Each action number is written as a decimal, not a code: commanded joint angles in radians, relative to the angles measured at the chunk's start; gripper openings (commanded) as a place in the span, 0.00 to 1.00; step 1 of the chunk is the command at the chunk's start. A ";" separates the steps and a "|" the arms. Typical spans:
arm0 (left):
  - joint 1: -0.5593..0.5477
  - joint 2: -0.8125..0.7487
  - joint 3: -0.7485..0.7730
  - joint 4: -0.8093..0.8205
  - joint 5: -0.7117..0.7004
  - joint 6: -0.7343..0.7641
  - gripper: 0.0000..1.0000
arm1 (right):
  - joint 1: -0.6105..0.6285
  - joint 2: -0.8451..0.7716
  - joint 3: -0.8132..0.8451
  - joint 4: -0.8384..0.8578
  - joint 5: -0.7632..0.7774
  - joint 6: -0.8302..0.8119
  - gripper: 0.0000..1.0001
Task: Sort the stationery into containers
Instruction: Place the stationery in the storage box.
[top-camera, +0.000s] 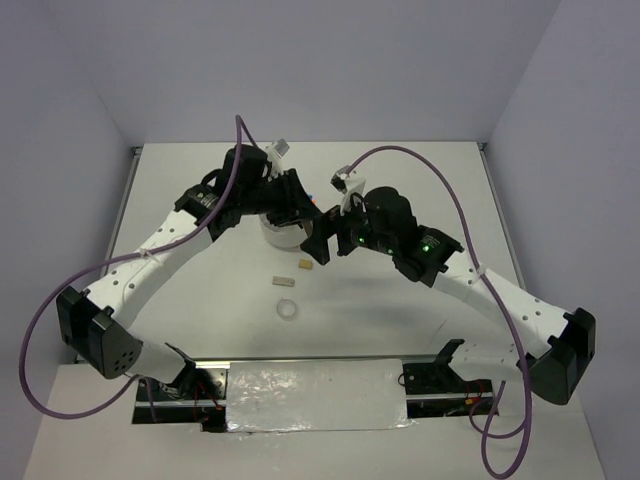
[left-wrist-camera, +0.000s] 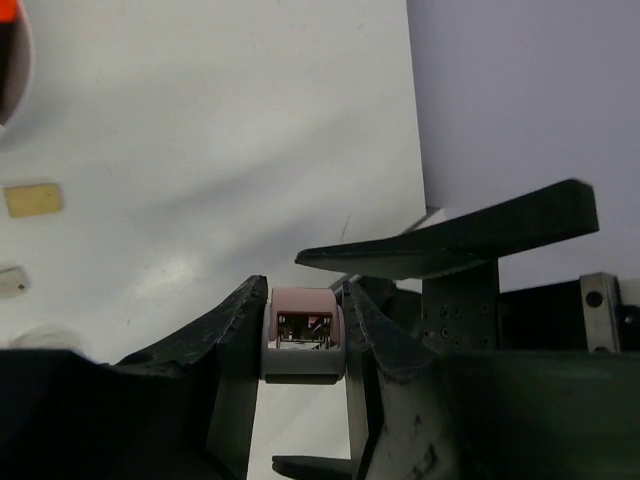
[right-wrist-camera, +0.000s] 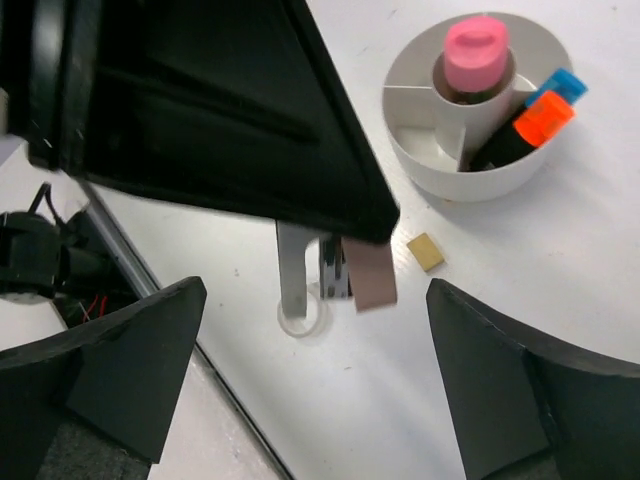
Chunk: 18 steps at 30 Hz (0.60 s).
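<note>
My left gripper (left-wrist-camera: 305, 292) is shut on a small pink and white item (left-wrist-camera: 303, 358) and holds it above the table. In the right wrist view that item (right-wrist-camera: 368, 275) hangs under the left gripper's black body (right-wrist-camera: 220, 110). The round white tub (right-wrist-camera: 470, 150) holds a pink-capped tube (right-wrist-camera: 476, 55) and markers with a blue cap (right-wrist-camera: 566, 82) and an orange cap (right-wrist-camera: 543, 115). A tan eraser (right-wrist-camera: 425, 251) and the clear tape ring (right-wrist-camera: 302, 320) lie on the table. My right gripper (right-wrist-camera: 315, 290) is open and empty above them.
In the top view the two grippers (top-camera: 300, 212) (top-camera: 322, 245) are close together beside the tub (top-camera: 280, 236). A tan eraser, a longer grey bar and the tape ring (top-camera: 288, 310) lie just in front. A grey wall runs behind the table.
</note>
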 joint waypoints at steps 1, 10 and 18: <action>0.000 0.051 0.147 -0.061 -0.134 0.037 0.00 | -0.037 -0.028 0.052 -0.019 0.073 0.042 1.00; 0.037 0.364 0.486 -0.288 -0.743 -0.190 0.00 | -0.134 -0.235 0.039 -0.252 0.326 0.144 1.00; 0.025 0.632 0.784 -0.293 -0.952 -0.322 0.00 | -0.134 -0.331 -0.037 -0.301 0.216 0.167 1.00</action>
